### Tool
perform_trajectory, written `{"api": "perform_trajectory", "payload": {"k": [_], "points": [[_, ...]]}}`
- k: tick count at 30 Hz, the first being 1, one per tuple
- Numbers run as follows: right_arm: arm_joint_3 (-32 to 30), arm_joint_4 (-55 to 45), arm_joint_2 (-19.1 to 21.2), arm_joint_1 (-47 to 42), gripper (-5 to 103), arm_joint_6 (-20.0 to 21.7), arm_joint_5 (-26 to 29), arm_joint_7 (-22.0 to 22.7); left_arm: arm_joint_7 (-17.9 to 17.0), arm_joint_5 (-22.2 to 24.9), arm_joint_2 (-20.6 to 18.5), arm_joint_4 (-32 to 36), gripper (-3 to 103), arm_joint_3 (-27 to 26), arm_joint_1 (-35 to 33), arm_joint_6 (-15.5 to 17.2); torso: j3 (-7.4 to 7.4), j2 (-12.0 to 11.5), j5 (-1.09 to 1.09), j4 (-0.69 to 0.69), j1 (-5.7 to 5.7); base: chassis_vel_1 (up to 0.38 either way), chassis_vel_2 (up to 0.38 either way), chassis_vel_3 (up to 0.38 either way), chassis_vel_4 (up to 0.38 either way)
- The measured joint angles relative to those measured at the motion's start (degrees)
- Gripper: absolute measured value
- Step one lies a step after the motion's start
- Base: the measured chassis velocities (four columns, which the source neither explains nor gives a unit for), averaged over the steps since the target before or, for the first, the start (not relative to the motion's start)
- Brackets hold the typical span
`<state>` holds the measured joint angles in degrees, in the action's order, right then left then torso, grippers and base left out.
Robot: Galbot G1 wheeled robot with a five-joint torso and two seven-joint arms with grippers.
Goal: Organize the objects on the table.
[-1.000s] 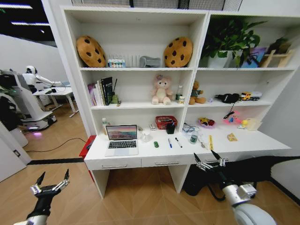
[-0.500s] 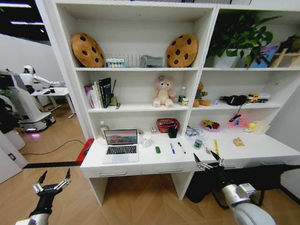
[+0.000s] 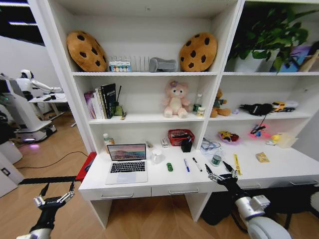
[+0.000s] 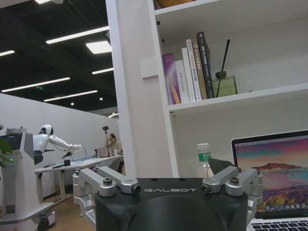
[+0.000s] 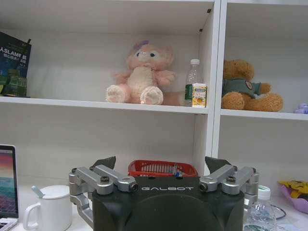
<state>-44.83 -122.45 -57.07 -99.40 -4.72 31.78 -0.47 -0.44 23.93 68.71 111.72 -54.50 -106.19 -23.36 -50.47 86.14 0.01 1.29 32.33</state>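
One laptop (image 3: 127,164), one green toy car (image 3: 169,167), two pens (image 3: 186,165) on the table (image 3: 159,180); both end effectors, left (image 3: 54,195) and right (image 3: 218,170), spread wide, empty.

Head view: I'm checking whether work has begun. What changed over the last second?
The view has closed in on the desk, so the camera moved, not the things. Laptop, car and pens lie untouched. Left claw and right claw stay open, holding nothing.

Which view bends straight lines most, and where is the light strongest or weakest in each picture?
Head view: wide-angle distortion, the shelving unit uprights splay outward; the laptop screen glows. Left wrist view: bright ceiling lights against a dark ceiling, left gripper body in shadow. Right wrist view: even, soft light on the pink plush toy; right gripper body dark.
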Motion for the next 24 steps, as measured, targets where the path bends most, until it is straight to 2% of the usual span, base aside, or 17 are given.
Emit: {"api": "perform_trajectory", "payload": {"k": [24], "points": [[-0.1,-0.1,-0.2,-0.3,100,1.5,-1.3,1.3,0.0,0.0,0.3,-0.5,100,0.3,0.6,-0.2,-0.01,0.0,-0.01,0.01,0.01,-0.119,0.121,0.124,-0.124]]}}
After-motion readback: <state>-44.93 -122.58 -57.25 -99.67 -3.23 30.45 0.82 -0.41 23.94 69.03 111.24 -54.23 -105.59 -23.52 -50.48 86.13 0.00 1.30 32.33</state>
